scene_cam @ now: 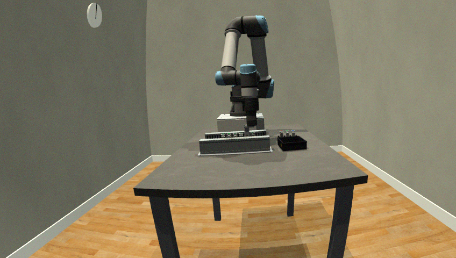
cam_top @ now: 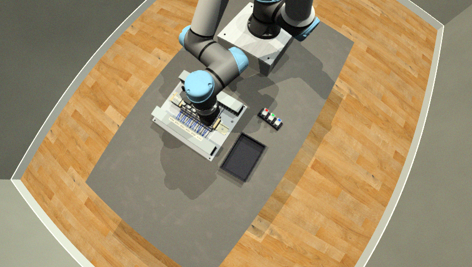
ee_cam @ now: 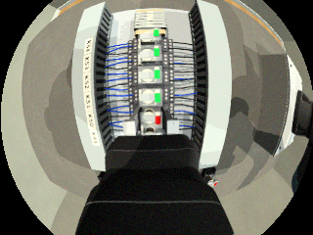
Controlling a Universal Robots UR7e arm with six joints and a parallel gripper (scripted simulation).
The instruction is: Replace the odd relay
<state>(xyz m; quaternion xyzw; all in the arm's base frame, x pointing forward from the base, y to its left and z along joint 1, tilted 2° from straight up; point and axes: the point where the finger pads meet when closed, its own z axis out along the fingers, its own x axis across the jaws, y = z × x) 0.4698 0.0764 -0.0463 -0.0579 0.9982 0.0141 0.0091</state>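
i am at the first step, taking out the odd relay. in the wrist view my end effector (cam_top: 208,118) (scene_cam: 246,129) (ee_cam: 151,114) is closed on the red-button relay (ee_cam: 150,117), one finger on each side of it, low in the middle of the frame. it sits in its socket, in line with the green-button relays (ee_cam: 148,97) above it; i can't tell whether it has lifted at all.

next i need a firm grip and a straight pull upward, since only spring contacts hold the blades. if i lean or twist, i could nudge a neighbor out or tilt it. then the pulled relay goes into the black tray (cam_top: 231,150) (scene_cam: 292,146), right of the panel on the table (cam_top: 132,194) (scene_cam: 223,176), with nothing in it in the top view.

the spare i want is the green one (cam_top: 271,116) (scene_cam: 287,134), between the red spare (cam_top: 265,112) (scene_cam: 281,134) and the blue spare (cam_top: 278,122) (scene_cam: 293,134), right of center in the top view. its button must end up on the right in the wrist view, like the rest of the row.
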